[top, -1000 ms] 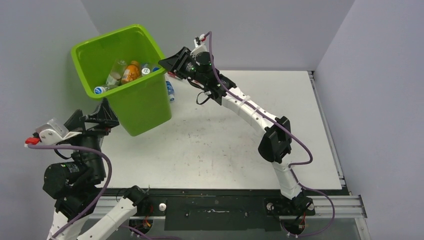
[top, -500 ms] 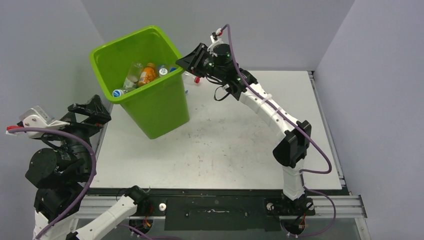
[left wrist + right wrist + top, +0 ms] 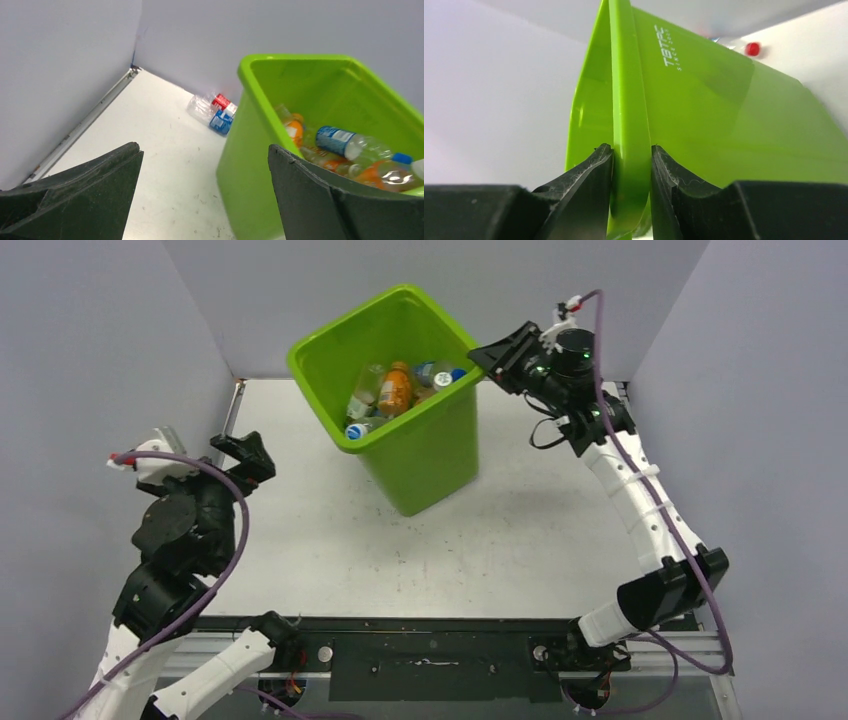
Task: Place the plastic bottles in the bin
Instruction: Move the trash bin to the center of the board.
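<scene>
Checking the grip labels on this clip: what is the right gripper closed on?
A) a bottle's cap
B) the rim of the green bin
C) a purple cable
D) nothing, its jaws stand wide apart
B: in the right wrist view the right gripper has both jaws pressed against the rolled rim of the bin, one on each side of it.
</scene>
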Available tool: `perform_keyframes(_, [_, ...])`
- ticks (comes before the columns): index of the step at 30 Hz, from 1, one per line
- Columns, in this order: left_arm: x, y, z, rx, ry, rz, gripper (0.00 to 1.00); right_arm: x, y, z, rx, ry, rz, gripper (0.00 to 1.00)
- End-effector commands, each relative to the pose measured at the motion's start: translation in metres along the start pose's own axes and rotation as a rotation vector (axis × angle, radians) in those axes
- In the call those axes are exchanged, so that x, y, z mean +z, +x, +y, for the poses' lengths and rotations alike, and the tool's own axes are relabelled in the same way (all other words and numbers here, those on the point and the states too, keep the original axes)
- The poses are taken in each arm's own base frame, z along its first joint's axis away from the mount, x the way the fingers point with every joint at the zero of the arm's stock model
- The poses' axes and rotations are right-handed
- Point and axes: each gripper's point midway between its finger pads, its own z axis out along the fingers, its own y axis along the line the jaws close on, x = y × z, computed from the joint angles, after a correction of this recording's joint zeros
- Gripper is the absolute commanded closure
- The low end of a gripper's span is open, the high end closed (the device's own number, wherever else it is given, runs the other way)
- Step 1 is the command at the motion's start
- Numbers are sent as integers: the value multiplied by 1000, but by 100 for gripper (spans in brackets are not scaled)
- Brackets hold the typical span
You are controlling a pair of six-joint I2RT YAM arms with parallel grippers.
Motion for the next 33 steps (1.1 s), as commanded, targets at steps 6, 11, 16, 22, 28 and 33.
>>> perform_keyframes(6, [27,45,-52,-20,115,93,4,-97,-101,34,-149,-84,-352,95])
perform_keyframes(11, [39,64,-71,-10,150,123,4,-94,-96,-5,-114,-9,-339,95])
perform_keyframes(16, [54,89,-102,-42,228,165,4,-90,-90,-35,-69,23,-322,95])
perform_keyframes(22, [70,102,-141,-155,325,246,4,-95,-92,-64,-53,102,-341,95])
perform_keyframes(28, [82,96,-144,-135,321,216,4,-102,-91,-98,-48,193,-362,62])
perform_keyframes(33, [94,96,-129,-123,278,200,4,-106,-92,-100,-54,198,-364,37])
